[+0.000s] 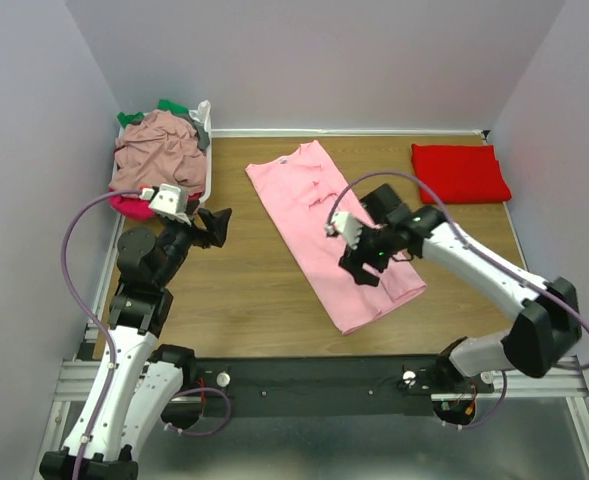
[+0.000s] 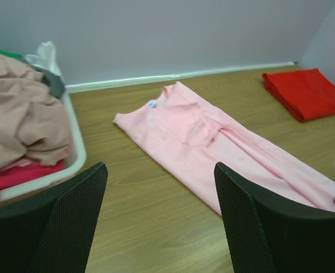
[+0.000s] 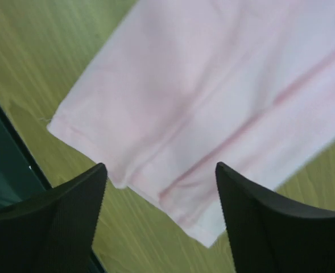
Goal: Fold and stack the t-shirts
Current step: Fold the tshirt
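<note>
A light pink t-shirt lies folded lengthwise into a long strip, slanting across the middle of the table, its blue neck label at the far end. My right gripper hovers open over its near half; the hem shows below it in the right wrist view. A bright red t-shirt lies folded at the back right. My left gripper is open and empty, left of the pink shirt over bare wood. Dusty rose, magenta and green shirts fill the basket.
The white plastic basket stands at the back left corner, against the wall; its rim shows in the left wrist view. Walls close in the table on three sides. A black rail runs along the near edge.
</note>
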Robot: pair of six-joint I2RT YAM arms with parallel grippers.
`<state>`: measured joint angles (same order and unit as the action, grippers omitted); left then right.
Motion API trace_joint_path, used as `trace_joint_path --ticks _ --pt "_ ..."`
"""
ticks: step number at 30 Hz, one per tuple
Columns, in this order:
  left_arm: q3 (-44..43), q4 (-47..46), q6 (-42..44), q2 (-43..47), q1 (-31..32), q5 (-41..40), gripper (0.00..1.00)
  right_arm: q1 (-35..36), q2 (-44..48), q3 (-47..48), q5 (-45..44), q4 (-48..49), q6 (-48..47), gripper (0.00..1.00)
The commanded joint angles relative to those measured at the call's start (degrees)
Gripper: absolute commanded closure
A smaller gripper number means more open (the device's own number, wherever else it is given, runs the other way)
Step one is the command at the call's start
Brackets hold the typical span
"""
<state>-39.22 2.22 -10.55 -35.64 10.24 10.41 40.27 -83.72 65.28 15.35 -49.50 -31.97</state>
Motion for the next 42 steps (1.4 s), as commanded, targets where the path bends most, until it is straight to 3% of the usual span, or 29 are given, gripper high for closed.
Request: trace_joint_path --ticks 1,4,8,10,11,12,14,15,20,22,26,31,42 --pt "1.4 -4.4 -0.4 -2.7 0.4 14.7 0.16 -8.9 8.1 -0.7 4.9 -2.6 -2.0 0.11" --pt "2.0 -7.0 -1.9 -5.0 1.0 20.5 0.18 -16.0 13.1 -5.1 9.0 0.6 -1.8 0.0" --pt "2.7 -8.5 -6.4 -7.3 5.3 22.1 0.23 -27.0 15.8 -9.4 20.0 3.3 -2.2 0.0" --pt "3.0 -8.0 -8.8 -8.7 15.6 18.3 0.25 -36.5 15.1 -10.4 28.1 4.0 -3.8 0.0" --pt "3.1 -7.8 -8.8 -9.3 15.7 16.2 0.25 -38.8 14.6 -10.8 29.8 4.2 -4.1 0.0" --pt "3.2 -7.6 -10.0 -9.9 22.6 14.3 0.25 -40.6 13.8 -11.1 31.2 4.8 -4.3 0.0" --pt "3.3 -6.5 -11.0 -11.9 29.0 8.2 0.26 -46.3 10.4 -12.2 34.1 5.4 -5.3 0.0" --pt "3.3 -6.3 -11.2 -14.6 35.7 6.5 0.27 -47.1 9.5 -12.2 35.0 5.4 -5.4 0.0" --pt "0.2 -3.8 -8.6 -26.0 52.7 -5.8 0.27 -48.0 9.5 -12.8 33.2 4.6 -9.2 0.0" --pt "-3.3 -2.6 -5.4 -33.0 58.8 -10.0 0.28 -48.0 12.6 -13.3 32.0 2.7 -15.9 0.0" --pt "-10.9 0.9 -1.2 -45.6 63.7 -17.4 0.3 -48.2 14.7 -13.7 32.0 -7.4 -37.1 0.0" --pt "-14.1 1.5 1.5 -52.2 64.1 -19.0 0.3 -48.7 9.6 -11.8 32.1 -14.6 -50.0 0.01" --pt "-17.6 3.2 2.2 -61.2 65.3 -18.9 0.4 -49.3 6.2 -8.8 32.5 -15.7 -49.2 0.01"
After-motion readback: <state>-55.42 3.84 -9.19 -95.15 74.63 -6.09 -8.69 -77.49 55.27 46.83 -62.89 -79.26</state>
